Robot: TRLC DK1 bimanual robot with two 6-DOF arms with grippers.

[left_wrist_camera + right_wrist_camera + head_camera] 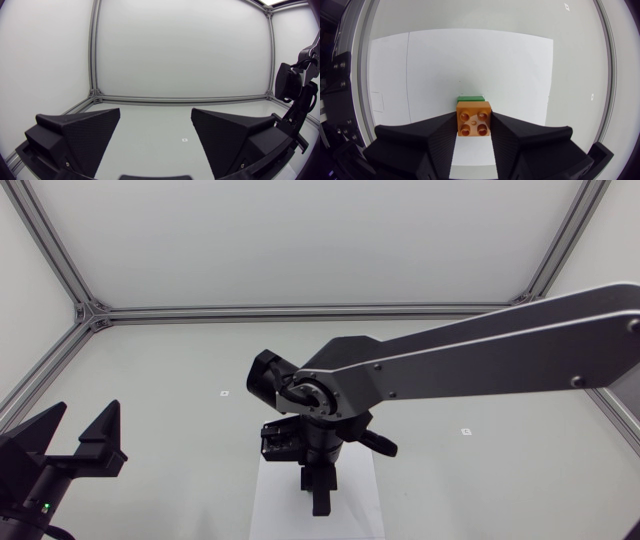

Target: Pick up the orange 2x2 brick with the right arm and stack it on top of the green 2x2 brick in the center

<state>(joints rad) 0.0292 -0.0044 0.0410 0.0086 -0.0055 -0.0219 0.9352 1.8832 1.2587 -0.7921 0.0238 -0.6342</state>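
R jaws hold the orange brick [474,118], one black finger on each side of it, so the gap is narrow. L jaws are wide open w/ nothing btwn them.

Hard to see:
- The green brick [470,98] is mostly hidden. Only a thin green strip shows in the R wrist view, just past the orange brick on the side away from the jaws.
- The orange one may sit on it or hang just over it, can't tell which.
- In the head view both bricks are hidden under the R arm [480,350]. Its jaws show there only as a dark bit pointing down.
- The L arm [30,475] is cut off in the head view, so only its end part shows.

Count:
- 1 orange brick w/ 4 round bumps on top
- 1 green brick
- 1 white sheet [470,60] lying flat on the table [150,380]
- 3 tiny marks [225,393] on the table
- 2 arms

Pose:
- R arm stretches long and straight from the table's right edge to the middle. Its wrist then bends down, so the jaws point at the sheet.
- The bricks are over the sheet, approx halfway btwn the table's left & right edges.
- L arm is held high by the table's left edge. Its jaws point to the back edge, well apart from the bricks.
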